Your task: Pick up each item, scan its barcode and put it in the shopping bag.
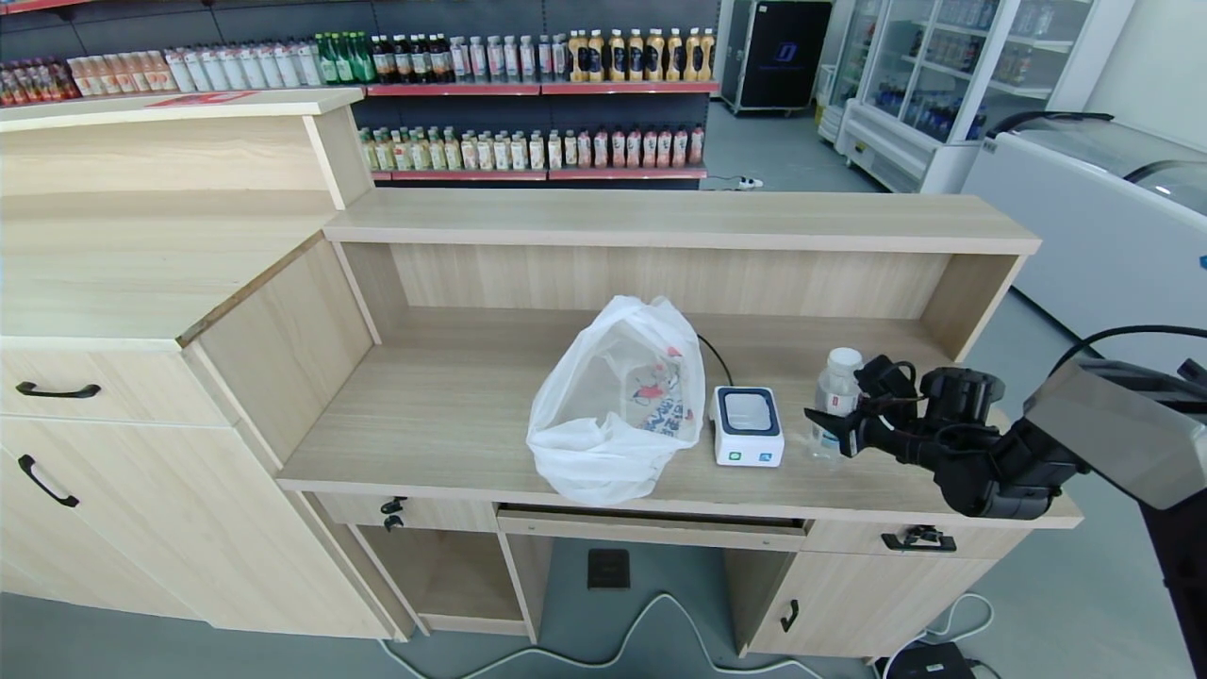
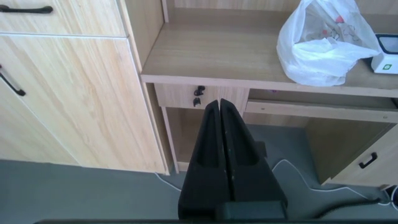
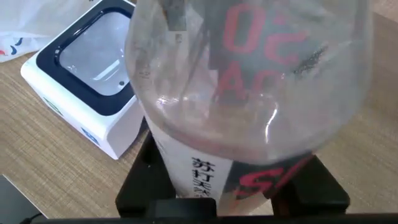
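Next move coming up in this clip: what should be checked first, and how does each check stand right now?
1. Right gripper closed on the bottle: not yet.
2. Bottle's barcode facing the scanner: cannot tell.
3. Scanner window uncovered: ok.
4. Shopping bag upright beside the scanner, mouth gaping upward: ok.
5. Left gripper shut, raised in front of the counter, away from the bag: ok.

Left fingers (image 2: 211, 155) pressed together (raised), right fingers (image 3: 134, 190) closing
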Robot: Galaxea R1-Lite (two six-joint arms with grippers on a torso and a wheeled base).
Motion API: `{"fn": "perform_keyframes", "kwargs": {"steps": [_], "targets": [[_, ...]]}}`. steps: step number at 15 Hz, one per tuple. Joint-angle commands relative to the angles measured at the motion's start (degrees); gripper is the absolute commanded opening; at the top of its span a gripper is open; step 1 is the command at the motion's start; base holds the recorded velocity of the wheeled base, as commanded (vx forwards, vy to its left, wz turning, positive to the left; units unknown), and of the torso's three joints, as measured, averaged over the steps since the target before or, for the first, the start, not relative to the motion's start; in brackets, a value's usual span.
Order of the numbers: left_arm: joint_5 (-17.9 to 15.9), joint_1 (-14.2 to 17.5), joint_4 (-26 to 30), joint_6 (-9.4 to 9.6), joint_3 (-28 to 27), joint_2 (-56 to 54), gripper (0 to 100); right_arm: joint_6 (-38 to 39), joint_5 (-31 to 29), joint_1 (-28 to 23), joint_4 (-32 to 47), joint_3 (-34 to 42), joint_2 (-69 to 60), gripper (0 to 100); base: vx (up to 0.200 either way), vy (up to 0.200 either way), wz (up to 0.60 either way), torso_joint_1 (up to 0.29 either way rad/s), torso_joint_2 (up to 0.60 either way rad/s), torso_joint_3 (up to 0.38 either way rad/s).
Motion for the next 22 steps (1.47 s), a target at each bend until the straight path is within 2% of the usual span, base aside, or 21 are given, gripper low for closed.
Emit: {"fn": "perform_keyframes", "kwargs": {"steps": [1, 9, 12, 13, 15, 16, 18, 19, 22], "targets": [[0.0, 0.0, 0.0, -0.01, 0.0, 0.0, 0, 0.0, 0.0, -0.2, -0.1, -0.4, -0.1, 0, 0.0, 0.0, 0.0, 0.0, 0.0, 0.0], [0.0, 0.0, 0.0, -0.01, 0.0, 0.0, 0, 1.0, -0.5, -1.1, -1.2, 0.4, -0.9, 0, 0.0, 0.0, 0.0, 0.0, 0.0, 0.0], [0.0, 0.0, 0.0, -0.01, 0.0, 0.0, 0, 9.2, -0.5, -1.3, -0.6, 0.4, -5.1, 0, 0.0, 0.0, 0.0, 0.0, 0.0, 0.0], [0.0, 0.0, 0.0, -0.01, 0.0, 0.0, 0, 15.9, -0.4, -1.5, 0.4, 2.2, -10.5, 0, 0.0, 0.0, 0.0, 0.0, 0.0, 0.0], [0.0, 0.0, 0.0, -0.01, 0.0, 0.0, 0, 23.3, 0.5, -1.5, 6.5, 5.9, -20.4, 0, 0.0, 0.0, 0.0, 0.0, 0.0, 0.0], [0.0, 0.0, 0.0, -0.01, 0.0, 0.0, 0, 27.1, 2.6, -1.4, 10.1, 7.2, -26.6, 0, 0.0, 0.0, 0.0, 0.0, 0.0, 0.0], [0.0, 0.0, 0.0, -0.01, 0.0, 0.0, 0, 34.2, 10.9, -1.2, 14.1, 10.7, -37.7, 0, 0.0, 0.0, 0.0, 0.0, 0.0, 0.0], [0.0, 0.0, 0.0, -0.01, 0.0, 0.0, 0, 37.6, 17.7, -1.2, 16.6, 12.8, -44.0, 0, 0.0, 0.0, 0.0, 0.0, 0.0, 0.0], [0.0, 0.0, 0.0, -0.01, 0.0, 0.0, 0, 40.7, 30.3, -0.9, 19.9, 19.0, -55.4, 0, 0.0, 0.0, 0.0, 0.0, 0.0, 0.0]]}}
